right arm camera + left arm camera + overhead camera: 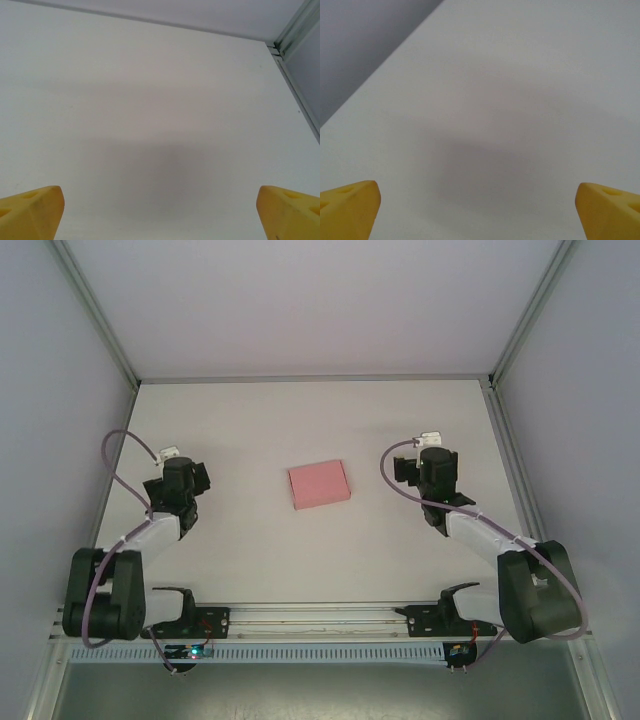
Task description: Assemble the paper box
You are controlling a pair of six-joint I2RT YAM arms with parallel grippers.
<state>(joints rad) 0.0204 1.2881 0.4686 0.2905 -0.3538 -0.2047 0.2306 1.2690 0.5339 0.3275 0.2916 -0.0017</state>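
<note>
Lying flat near the middle of the white table [300, 560], the pink paper box [319, 484] is a small rectangle turned slightly askew. The left gripper [183, 480] hangs well to the left of the box and the right gripper [436, 475] well to the right of it, so the box sits between them and touches neither. In the left wrist view the yellow fingers [347, 210] stand wide apart over bare tabletop. In the right wrist view the yellow fingers [30, 212] are likewise spread wide, holding nothing.
</note>
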